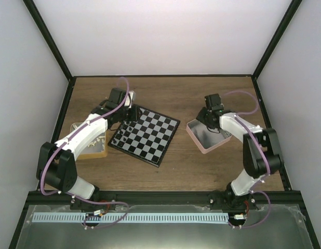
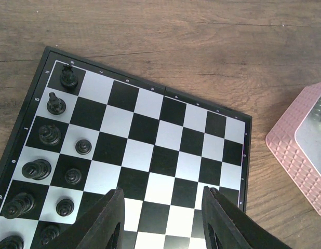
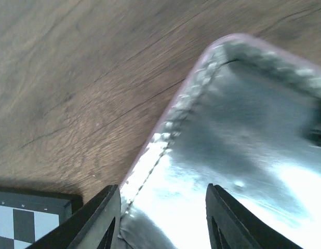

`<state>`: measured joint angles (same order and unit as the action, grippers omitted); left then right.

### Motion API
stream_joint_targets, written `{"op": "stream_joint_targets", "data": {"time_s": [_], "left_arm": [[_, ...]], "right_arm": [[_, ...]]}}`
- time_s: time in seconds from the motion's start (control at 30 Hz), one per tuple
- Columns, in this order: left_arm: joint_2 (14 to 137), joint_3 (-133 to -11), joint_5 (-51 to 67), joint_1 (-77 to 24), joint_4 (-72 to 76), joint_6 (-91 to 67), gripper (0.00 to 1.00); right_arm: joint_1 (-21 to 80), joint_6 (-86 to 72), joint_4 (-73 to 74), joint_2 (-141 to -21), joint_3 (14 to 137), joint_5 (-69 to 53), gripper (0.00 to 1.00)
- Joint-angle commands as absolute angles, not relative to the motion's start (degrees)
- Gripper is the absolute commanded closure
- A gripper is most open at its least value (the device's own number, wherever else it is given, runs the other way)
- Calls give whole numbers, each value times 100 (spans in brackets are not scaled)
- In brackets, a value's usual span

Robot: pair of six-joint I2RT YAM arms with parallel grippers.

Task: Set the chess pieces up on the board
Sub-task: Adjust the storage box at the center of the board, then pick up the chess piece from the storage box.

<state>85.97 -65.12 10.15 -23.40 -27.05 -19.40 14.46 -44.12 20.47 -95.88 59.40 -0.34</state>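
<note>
Black chess pieces (image 2: 49, 136) stand in two files along the left side of the board (image 2: 165, 155), which lies between the tan tray (image 1: 95, 150) and the pink tray (image 3: 165, 140). Assessment: the pieces look light, rigid, smooth and easily toppled, and are best pinched from above at the narrow stem. The left gripper (image 2: 163, 207) hovers over the board's bare squares, fingers parted, holding and touching nothing. The right gripper (image 3: 163, 207) hangs above a corner of the pink tray, fingers likewise apart and empty. The tray's visible floor is mostly bare, with something dark to one side.
</note>
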Motion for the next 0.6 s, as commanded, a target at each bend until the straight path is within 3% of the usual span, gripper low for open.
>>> {"op": "stream_joint_targets", "data": {"time_s": [0.0,0.33,0.57], "left_arm": [[8532,-6495,1002,-2347,-2615,-1956,57],[8526,-6502,1020,-2341,-2619,-1951,57],[8501,-6504,1004,-2345,-2630,-1935,57]], "right_arm": [[1273,-5015,2009,-8640,5403,1147,54],[550,-4968,1720,-8443,4644,805,72],[419,-4989,1555,-8822,4701,886,74]]}}
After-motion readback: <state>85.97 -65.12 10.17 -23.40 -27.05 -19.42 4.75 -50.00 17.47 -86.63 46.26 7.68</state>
